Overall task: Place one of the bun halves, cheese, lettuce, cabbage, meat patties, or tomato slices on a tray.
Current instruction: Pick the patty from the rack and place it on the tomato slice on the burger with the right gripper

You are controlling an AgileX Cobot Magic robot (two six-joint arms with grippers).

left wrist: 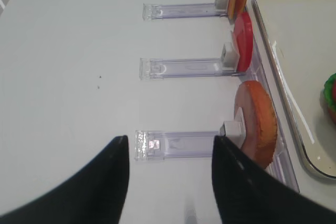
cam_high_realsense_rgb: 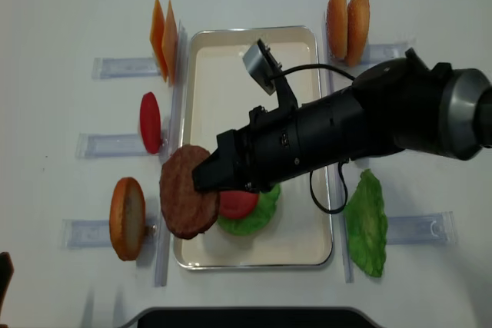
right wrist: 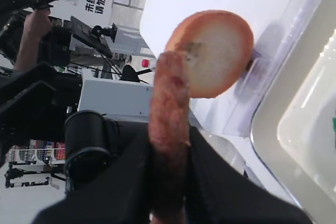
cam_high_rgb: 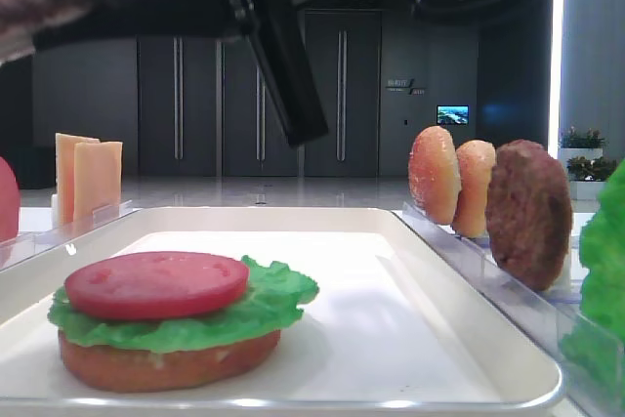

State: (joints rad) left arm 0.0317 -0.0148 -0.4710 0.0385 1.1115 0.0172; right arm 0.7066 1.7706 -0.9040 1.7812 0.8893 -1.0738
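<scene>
Patty (cam_high_realsense_rgb: 188, 202) first: the right gripper (cam_high_realsense_rgb: 209, 177) had its jaws clamped tight on one meat patty, carried out across the left rim of the tray (cam_high_realsense_rgb: 304, 243), presumably on its way to the stack. Just inside that rim sat the stack, a bun half (cam_high_rgb: 166, 363) under lettuce (cam_high_rgb: 278, 305) and a tomato slice (cam_high_rgb: 156, 283). Beyond that rim another bun half (cam_high_realsense_rgb: 127, 217) stood upright in a clear rack (left wrist: 178, 144) for easy pinching. The left gripper (left wrist: 168, 150) hung back from that rack, jaws apart and empty
</scene>
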